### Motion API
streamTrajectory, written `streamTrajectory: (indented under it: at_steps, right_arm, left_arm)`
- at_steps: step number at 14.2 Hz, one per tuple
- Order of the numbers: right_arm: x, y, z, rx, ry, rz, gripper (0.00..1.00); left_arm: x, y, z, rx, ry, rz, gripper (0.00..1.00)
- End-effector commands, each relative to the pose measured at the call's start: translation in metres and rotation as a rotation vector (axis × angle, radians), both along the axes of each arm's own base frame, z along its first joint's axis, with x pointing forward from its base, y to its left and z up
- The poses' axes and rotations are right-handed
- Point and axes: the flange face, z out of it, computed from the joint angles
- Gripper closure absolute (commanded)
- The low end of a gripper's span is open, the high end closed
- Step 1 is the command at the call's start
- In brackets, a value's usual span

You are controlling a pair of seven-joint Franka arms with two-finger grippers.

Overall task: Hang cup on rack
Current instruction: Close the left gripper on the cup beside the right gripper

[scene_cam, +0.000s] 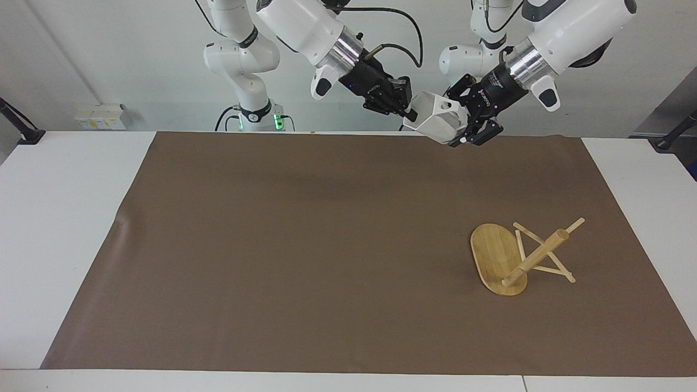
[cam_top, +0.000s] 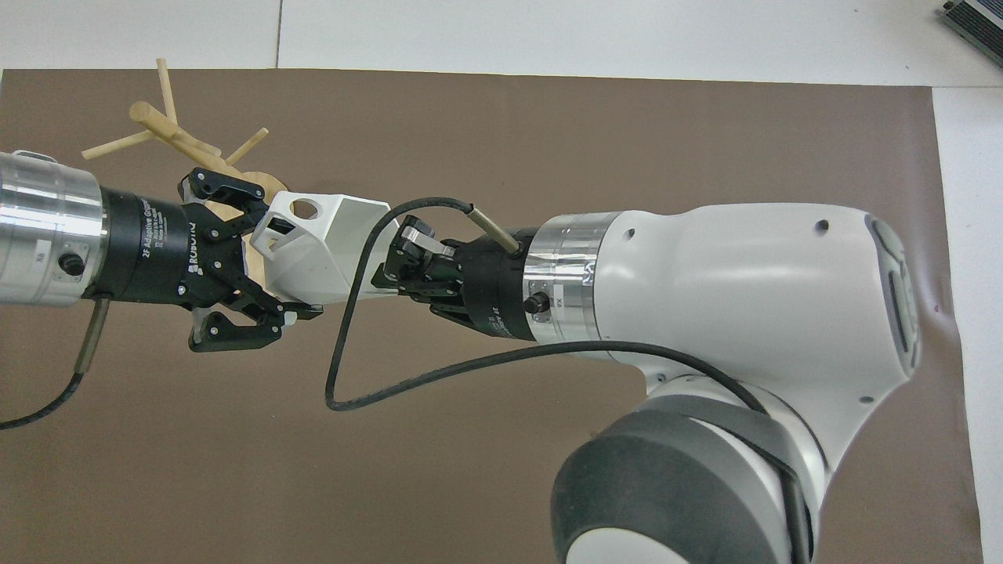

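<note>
Two pincers grip one cup [scene_cam: 438, 121]; one rack [scene_cam: 509, 258].

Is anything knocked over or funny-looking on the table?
Yes. The rack lies tipped over on the brown mat, toward the left arm's end: its oval base stands on edge and its post points sideways, so its pegs cannot take a cup.

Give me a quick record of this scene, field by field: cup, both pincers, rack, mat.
cup: white, faceted, up in the air over the mat, held from both ends
right pincer: shut on the cup's rim
left pincer: gripping around the cup's body
rack: bamboo, tipped over, base on edge, toward the left arm's end
mat: brown, rack lying on it
</note>
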Motion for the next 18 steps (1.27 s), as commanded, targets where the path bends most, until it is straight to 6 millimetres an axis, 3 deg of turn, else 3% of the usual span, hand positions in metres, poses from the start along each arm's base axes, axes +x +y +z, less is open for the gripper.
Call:
streamTrajectory:
  at_steps: [1, 5, 7, 8, 10, 11, 18]
  right_arm:
    - [-0.0018, 0.0004, 0.0017, 0.024, 0.008, -0.012, 1.00]
    - [-0.0027, 0.0014, 0.0013, 0.025, 0.014, -0.009, 1.00]
    - [-0.0028, 0.0007, 0.0020, 0.023, 0.016, -0.012, 0.68]
    - [-0.0024, 0.0000, 0.0010, 0.022, 0.019, -0.014, 0.60]
    - [-0.0038, -0.0006, -0.0018, 0.016, 0.025, -0.012, 0.31]
    - [-0.0041, -0.0008, -0.0025, 0.010, 0.016, -0.007, 0.00]
    - [-0.0039, -0.0003, -0.0026, 0.002, 0.005, -0.002, 0.00]
  left_arm:
    - [-0.0059, -0.0057, -0.0007, -0.013, 0.011, 0.017, 1.00]
    - [-0.0055, -0.0055, 0.0002, -0.013, 0.013, 0.027, 1.00]
    - [-0.0054, -0.0054, 0.0004, -0.013, 0.012, 0.028, 1.00]
    - [-0.0057, -0.0062, 0.0003, -0.013, 0.012, 0.026, 1.00]
    - [-0.0051, -0.0046, 0.0004, -0.013, 0.011, 0.028, 1.00]
    - [-0.0053, -0.0047, -0.0005, -0.012, 0.014, 0.027, 1.00]
    - [-0.0054, 0.0023, -0.0064, -0.004, 0.021, 0.038, 1.00]
